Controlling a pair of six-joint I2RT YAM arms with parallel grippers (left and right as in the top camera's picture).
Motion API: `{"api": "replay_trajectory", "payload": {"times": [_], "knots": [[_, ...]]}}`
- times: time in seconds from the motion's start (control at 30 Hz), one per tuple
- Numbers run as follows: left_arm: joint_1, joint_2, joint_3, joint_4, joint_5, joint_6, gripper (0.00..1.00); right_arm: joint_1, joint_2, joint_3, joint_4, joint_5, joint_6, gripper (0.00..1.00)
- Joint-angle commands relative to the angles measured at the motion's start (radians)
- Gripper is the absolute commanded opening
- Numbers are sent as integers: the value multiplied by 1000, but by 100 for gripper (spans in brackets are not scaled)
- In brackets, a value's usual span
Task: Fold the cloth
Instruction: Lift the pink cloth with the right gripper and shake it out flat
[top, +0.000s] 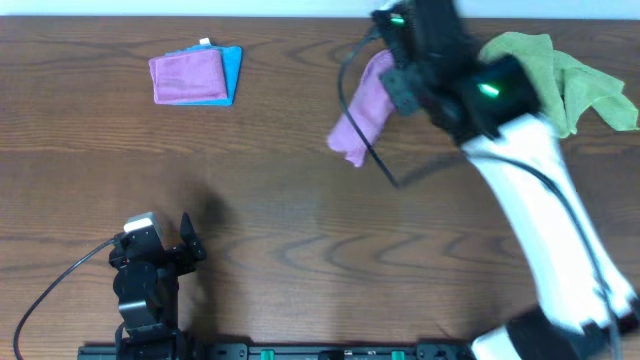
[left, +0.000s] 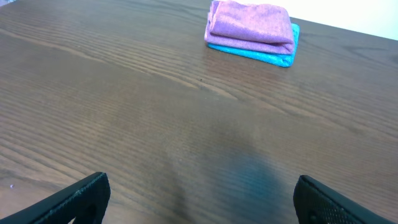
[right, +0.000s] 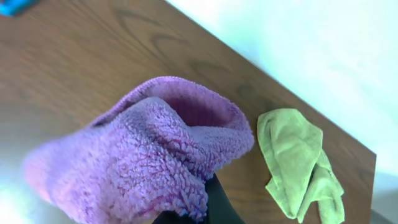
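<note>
Cloth (top: 362, 108), purple and fleecy, hangs bunched over the far part of the table (top: 300, 190), 1 end clamped in the right gripper (top: 398, 72). I judge this the carry step: the next move calls for laying it flat mid-table before any fold. The right arm stretches far forward, passing just beside a green cloth (top: 560, 65). The left gripper (left: 199, 202) sits low near the front edge, jaws wide apart, well apart from 2 stacked folded cloths (top: 195, 75)
</note>
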Motion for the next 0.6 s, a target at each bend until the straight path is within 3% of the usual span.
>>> {"api": "replay_trajectory", "payload": {"times": [0.0,0.17,0.3,0.47,0.53,0.57], "knots": [[3,-6,-24,-13,-17,16,95,-18,-74,-64,-21,-166,-61,2],[3,-6,-24,-13,-17,16,95,-19,-192,-176,8,-296,-86,1],[3,-5,-24,-13,-17,16,95,-19,-184,-196,69,-391,-48,1],[3,-5,-24,-13,-17,16,95,-34,-183,-171,79,-799,-132,1],[3,-6,-24,-14,-17,16,95,-70,-183,-169,24,-762,-167,1],[3,-6,-24,-13,-17,16,96,-89,-177,-174,-1,-612,-150,1]]}}
